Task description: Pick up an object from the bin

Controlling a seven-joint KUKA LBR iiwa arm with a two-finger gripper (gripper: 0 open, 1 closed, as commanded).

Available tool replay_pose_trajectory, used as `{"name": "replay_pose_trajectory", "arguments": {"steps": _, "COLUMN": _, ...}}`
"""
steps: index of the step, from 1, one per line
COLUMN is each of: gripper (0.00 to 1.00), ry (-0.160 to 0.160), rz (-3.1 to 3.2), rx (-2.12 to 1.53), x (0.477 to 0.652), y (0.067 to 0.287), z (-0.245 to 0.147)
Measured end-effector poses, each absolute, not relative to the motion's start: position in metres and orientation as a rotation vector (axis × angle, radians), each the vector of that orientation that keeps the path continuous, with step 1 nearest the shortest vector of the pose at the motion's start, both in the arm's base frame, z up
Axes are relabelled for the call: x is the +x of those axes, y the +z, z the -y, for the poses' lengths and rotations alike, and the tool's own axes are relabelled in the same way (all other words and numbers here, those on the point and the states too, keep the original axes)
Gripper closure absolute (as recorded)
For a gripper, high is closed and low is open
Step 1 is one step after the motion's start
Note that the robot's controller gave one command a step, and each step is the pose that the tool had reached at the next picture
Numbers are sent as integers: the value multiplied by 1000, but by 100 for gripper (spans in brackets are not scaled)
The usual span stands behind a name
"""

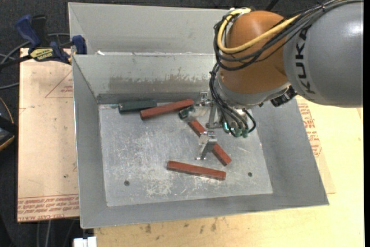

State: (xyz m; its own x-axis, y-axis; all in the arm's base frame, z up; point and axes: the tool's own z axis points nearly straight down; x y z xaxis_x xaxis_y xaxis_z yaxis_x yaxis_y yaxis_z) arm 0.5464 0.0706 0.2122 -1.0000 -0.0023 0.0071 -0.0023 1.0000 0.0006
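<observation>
The hand [204, 147] is being held low over the middle of the bin [87, 142], against a short red-brown stick [221, 155] lying diagonally there. Whether the hand is spread or pressed together cannot be told. Another red-brown bar [196, 169] is lying near it.

- My grey arm [338, 55] comes in from the right and bends downward.
- My orange wrist cover [254, 63] faces up, with yellow cables [219, 37] looped over it.
- My gripper [204, 146] points straight down, low and right of centre.

One cam looks down on bin [87, 124] from above, slightly oblique, arm [335, 61] at right.
</observation>
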Motion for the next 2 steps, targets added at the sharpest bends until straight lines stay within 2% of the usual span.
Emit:
{"name": "replay_pose_trajectory", "arguments": {"steps": 1, "gripper": 0, "ry": -2, "rz": 3142, "rx": 1, "x": 548, "y": 216, "z": -70}}
{"name": "replay_pose_trajectory", "arguments": {"steps": 2, "gripper": 0, "ry": -2, "rz": 3148, "rx": 88, "x": 545, "y": 178, "z": -67}}
